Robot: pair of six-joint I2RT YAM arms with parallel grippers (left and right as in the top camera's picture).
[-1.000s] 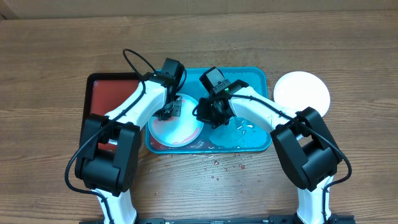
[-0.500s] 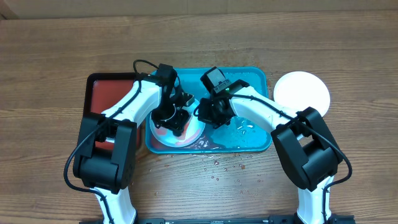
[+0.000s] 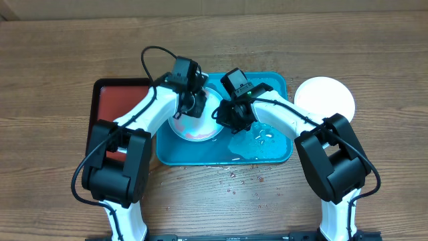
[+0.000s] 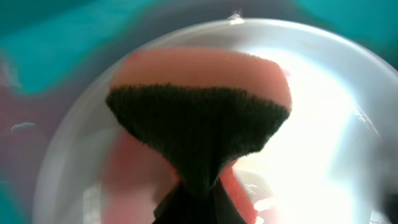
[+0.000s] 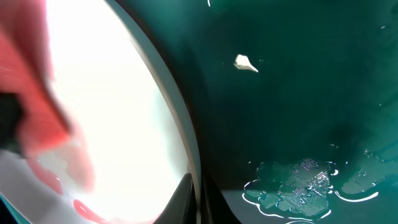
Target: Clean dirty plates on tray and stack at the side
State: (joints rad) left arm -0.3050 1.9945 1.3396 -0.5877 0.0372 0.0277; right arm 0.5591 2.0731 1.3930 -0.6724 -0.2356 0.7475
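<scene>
- Now, your left pincer (image 3: 189,106) is clamped on a soft sponge (image 4: 199,118), pressed against the smeared plate (image 3: 195,127) over the left half of the tray (image 3: 267,152).
- Your right pincer (image 3: 224,115) pinches that plate's rim; it looks light, stiff, wet and slippery, so hold it at the rim.
- Rightmost, a white plate (image 3: 324,99) rests on the surface beside the tray.

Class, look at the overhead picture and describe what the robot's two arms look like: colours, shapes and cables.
The left arm and the right arm both have smooth, rounded white links joined by bulky black joint housings, the largest near the base. Each arm ends in a boxy black wrist. A thin black cable loops out above the left arm, and another runs along the right arm.
</scene>
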